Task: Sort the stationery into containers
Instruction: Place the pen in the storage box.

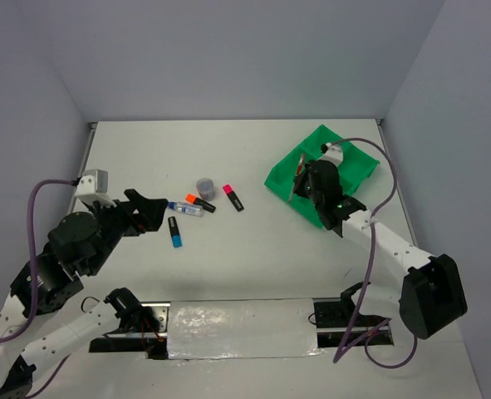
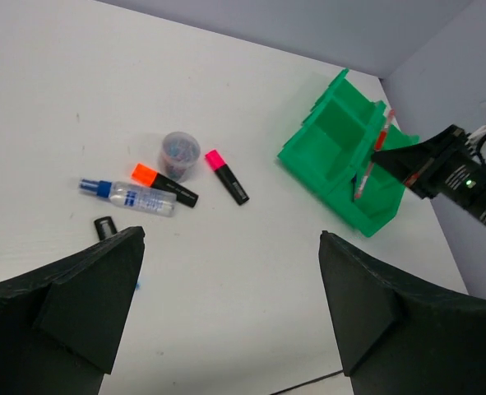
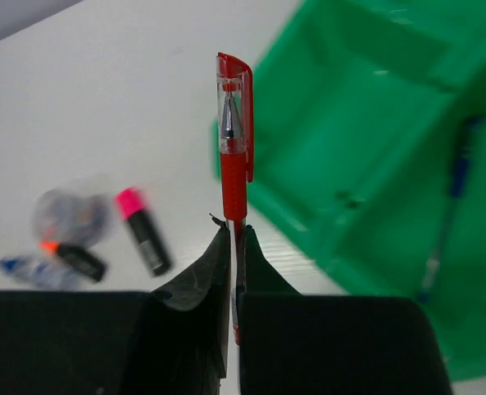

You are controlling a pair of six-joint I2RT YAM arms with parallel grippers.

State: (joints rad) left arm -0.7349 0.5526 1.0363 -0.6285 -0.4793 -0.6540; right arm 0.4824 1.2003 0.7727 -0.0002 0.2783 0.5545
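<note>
So the right gripper (image 3: 234,237) is clamped on a red pen (image 3: 233,164) over the green tray (image 3: 358,99), and the drop probably comes next.

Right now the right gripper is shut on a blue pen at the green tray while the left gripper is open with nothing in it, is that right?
Not quite. The pen in the right gripper is red, not blue; the right wrist view shows it. The rest stands: it is at the green tray, and the left gripper is open and holds nothing.
</note>
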